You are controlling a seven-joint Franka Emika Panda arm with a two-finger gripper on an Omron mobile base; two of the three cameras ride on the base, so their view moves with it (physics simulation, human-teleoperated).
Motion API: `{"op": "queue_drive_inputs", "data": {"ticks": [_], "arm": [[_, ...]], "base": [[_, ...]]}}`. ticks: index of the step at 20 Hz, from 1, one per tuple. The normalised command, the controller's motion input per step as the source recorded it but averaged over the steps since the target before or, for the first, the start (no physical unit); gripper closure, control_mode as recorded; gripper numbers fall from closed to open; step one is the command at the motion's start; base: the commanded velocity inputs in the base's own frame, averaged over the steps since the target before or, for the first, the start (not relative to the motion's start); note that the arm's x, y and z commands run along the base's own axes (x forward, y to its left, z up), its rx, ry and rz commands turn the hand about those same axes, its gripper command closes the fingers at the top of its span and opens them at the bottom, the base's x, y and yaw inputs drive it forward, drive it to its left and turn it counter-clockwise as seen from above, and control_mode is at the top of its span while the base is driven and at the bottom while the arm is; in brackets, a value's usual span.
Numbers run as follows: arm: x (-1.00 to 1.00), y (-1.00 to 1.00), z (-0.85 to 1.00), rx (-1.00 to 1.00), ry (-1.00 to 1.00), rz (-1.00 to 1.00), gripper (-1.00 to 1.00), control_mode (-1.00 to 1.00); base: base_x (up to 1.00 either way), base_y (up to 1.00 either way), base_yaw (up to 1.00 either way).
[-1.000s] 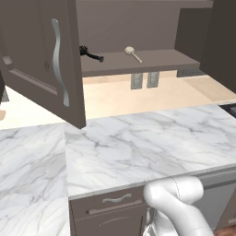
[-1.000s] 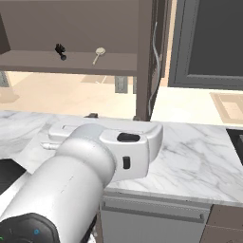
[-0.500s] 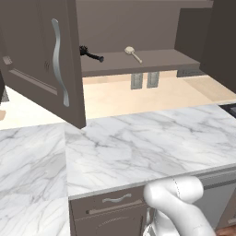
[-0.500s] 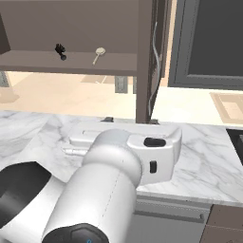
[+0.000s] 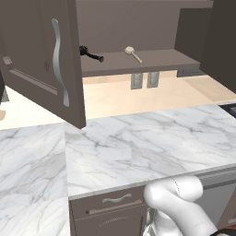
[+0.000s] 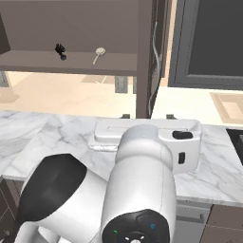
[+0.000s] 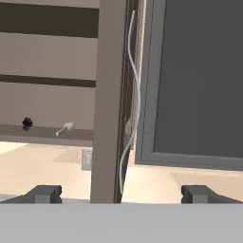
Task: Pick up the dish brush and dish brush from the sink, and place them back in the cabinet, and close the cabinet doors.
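Since a second ago the arm has swung to the right across the right base view, its white wrist block now sitting further right over the marble surface (image 6: 33, 137), while the brushes and the doors lie as they did. The pincer (image 7: 121, 193) stands fully spread with nothing between its fingertips (image 7: 46, 193), which rise at the bottom of the hand view on either side of the right cabinet door (image 7: 110, 99). That door is seen edge-on there, so its panel is hidden and only its narrow edge and the wavy silver handle (image 7: 133, 90) show. In the right base view the arm's bulk covers the near middle of the surface, and only the pincer's dark fingertips show beyond the wrist. Both brushes lie on the shelf (image 5: 138, 64) of the open cabinet: the black dish brush (image 5: 91, 54) to the left, the cream dish brush (image 5: 132, 53) to its right, apart from each other; in the hand view they are small and their shapes are hard to make out. The left cabinet door (image 5: 44, 60) swings out wide toward the camera in the left base view, its lower corner hanging over the surface and its top cut off by the frame. The marble in front of the cabinet lies open, and a drawer front (image 5: 110, 205) shows below its near edge. A dark-panelled cabinet (image 7: 199, 80) stands just beside the right door's edge.
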Motion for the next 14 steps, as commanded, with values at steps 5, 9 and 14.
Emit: {"op": "queue_drive_inputs", "data": {"ticks": [5,9,14], "arm": [[0.05,-0.25,-0.05,0.00,0.00,0.12,-1.00,-1.00],[0.10,-0.19,-0.01,0.00,0.00,0.15,-1.00,-1.00],[0.10,-0.03,0.00,0.00,0.00,0.15,-1.00,-1.00]], "base": [[0.00,0.00,0.00],[0.00,0.00,0.00],[0.00,0.00,0.00]]}}
